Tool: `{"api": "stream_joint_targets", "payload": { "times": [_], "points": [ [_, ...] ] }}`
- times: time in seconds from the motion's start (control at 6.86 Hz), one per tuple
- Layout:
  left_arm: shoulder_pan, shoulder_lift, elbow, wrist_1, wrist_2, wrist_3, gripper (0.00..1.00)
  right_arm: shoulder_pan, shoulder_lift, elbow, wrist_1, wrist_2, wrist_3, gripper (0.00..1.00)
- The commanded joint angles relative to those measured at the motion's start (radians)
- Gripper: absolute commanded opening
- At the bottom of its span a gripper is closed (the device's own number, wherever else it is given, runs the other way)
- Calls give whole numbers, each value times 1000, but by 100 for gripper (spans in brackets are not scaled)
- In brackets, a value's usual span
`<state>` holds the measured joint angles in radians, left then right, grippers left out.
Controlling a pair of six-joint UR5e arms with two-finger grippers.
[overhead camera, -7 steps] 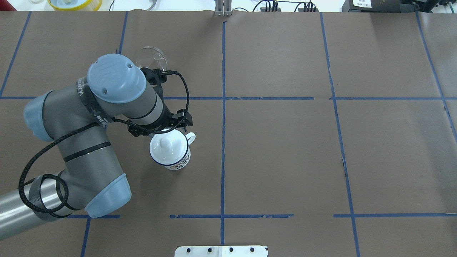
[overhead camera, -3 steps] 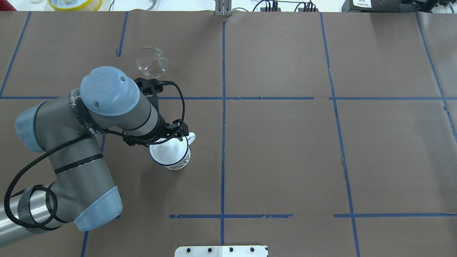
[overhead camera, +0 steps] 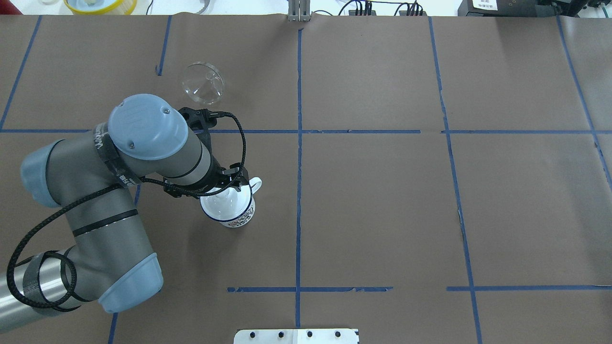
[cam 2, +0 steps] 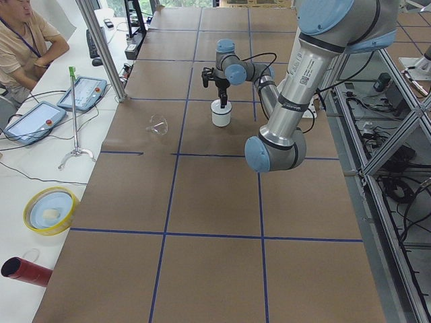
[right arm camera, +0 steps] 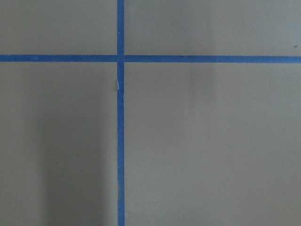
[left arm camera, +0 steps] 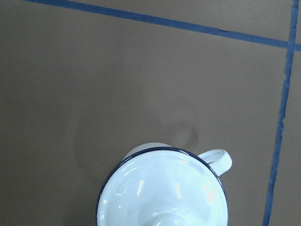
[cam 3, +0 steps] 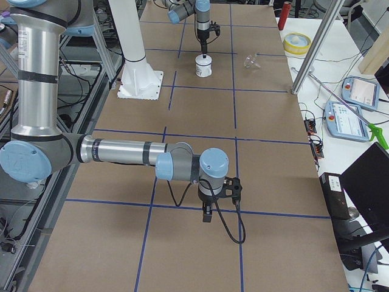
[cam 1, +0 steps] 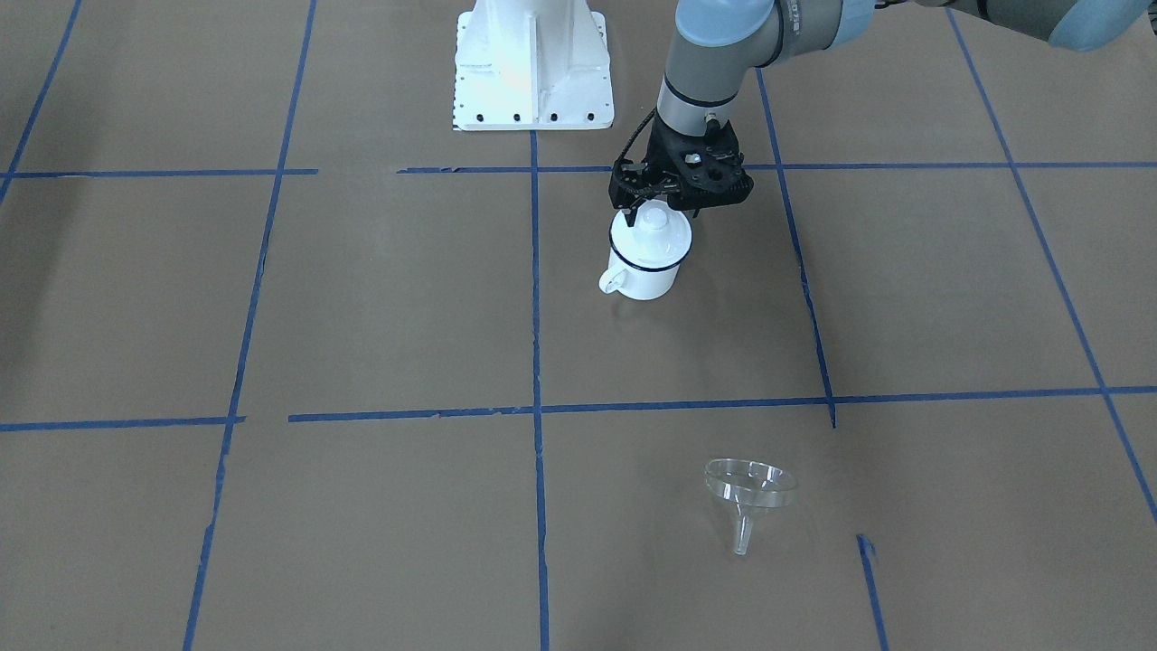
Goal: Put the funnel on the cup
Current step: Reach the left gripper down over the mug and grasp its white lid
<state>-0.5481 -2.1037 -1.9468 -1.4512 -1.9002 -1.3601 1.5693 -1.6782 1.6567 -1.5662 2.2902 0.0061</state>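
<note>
The cup [cam 1: 646,271], a white enamel mug with a dark blue rim, stands upright with a white knobbed lid [cam 1: 653,233] on it. My left gripper [cam 1: 653,204] hangs straight over the lid, its fingers open on either side of the knob. The left wrist view shows the lid [left arm camera: 162,193] and the cup's handle [left arm camera: 220,160], but no fingers. The clear funnel [overhead camera: 203,89] lies on its side on the paper beyond the cup, apart from it; it also shows in the front view [cam 1: 750,493]. My right gripper [cam 3: 206,214] hangs low over bare paper far off; I cannot tell whether it is open.
The white robot base plate [cam 1: 533,63] sits at the table's near edge behind the cup. A yellow-rimmed bowl [cam 2: 50,210] and a red tube [cam 2: 23,269] lie off the paper. An operator [cam 2: 27,33] sits beside control tablets [cam 2: 84,92].
My left arm has shifted the gripper a little, still over the cup; the gripper now covers the lid's knob. Funnel and cup have not moved.
</note>
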Motion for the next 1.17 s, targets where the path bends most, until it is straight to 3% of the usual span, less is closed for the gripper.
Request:
{"api": "stream_joint_targets", "payload": {
  "times": [0.0,0.58,0.88,1.02],
  "points": [
    [0,-2,-1,2,6,-1,72,0,0,0,0,0,0,100],
    [0,-6,-1,0,7,-1,72,0,0,0,0,0,0,100],
    [0,-6,-1,0,7,-1,47,0,0,0,0,0,0,100],
    [0,-6,-1,0,6,-1,46,0,0,0,0,0,0,100]
  ]
}}
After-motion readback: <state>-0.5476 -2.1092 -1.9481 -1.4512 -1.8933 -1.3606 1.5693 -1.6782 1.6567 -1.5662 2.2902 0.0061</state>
